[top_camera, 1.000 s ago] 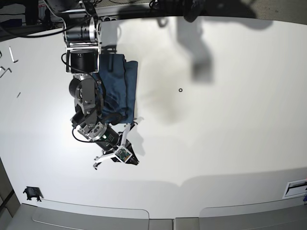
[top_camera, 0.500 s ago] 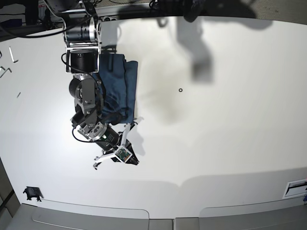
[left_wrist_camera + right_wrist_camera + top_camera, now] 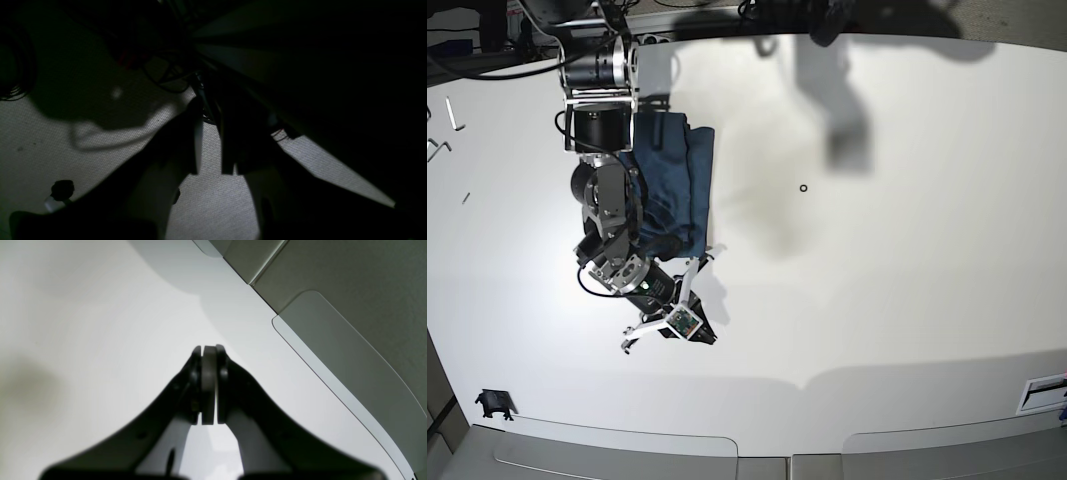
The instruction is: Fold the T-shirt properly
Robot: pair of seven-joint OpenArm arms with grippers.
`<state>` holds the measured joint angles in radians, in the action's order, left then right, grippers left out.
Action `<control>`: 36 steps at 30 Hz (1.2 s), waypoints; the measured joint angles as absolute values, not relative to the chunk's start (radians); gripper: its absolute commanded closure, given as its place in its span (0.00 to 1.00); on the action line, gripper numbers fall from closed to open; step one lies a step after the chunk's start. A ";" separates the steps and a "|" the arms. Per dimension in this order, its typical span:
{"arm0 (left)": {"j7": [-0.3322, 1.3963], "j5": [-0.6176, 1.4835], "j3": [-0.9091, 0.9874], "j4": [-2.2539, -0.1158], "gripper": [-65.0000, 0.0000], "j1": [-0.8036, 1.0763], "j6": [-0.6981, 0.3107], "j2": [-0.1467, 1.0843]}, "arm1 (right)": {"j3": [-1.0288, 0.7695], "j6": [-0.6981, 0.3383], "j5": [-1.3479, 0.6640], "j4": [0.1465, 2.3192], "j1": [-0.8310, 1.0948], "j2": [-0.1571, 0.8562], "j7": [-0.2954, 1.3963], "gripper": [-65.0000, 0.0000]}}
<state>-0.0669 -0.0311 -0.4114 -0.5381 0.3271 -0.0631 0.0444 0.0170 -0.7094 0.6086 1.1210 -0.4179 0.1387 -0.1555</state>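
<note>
The dark navy T-shirt (image 3: 679, 178) lies folded into a narrow bundle on the white table (image 3: 877, 280), at the back left, partly hidden under my right arm. My right gripper (image 3: 706, 337) is past the shirt's near end, over bare table, empty. In the right wrist view the right gripper (image 3: 209, 355) has its pads pressed together. The T-shirt is out of that view. My left gripper (image 3: 210, 136) shows only in the dark left wrist view, off the table over carpeted floor. Its fingers (image 3: 195, 146) stand a narrow gap apart and hold nothing.
A small black ring (image 3: 803, 187) lies mid-table, right of the shirt. Small metal parts (image 3: 452, 115) lie at the far left, and a black clip (image 3: 494, 403) sits at the front left. The table's front edge (image 3: 333, 386) is close ahead of the right gripper.
</note>
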 measured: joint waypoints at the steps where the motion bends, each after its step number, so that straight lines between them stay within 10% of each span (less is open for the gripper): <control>1: -0.067 -0.031 -0.411 -0.538 0.88 0.327 -0.063 0.044 | 0.017 -0.709 0.609 1.121 -0.418 0.139 -0.156 1.00; 24: -0.067 -0.031 -0.411 -0.538 0.88 0.327 -0.063 0.044 | 0.017 -0.706 0.488 1.121 -0.418 0.139 -0.028 1.00; 36: -0.067 -0.031 -0.411 -0.538 0.88 0.327 -0.063 0.044 | 0.017 -0.543 0.477 1.121 -0.418 0.139 0.013 1.00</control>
<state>-0.0669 -0.0311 -0.4114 -0.5381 0.3267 -0.0631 0.0444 0.0170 -0.5426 0.4774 1.1210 -0.4179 0.1387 0.0128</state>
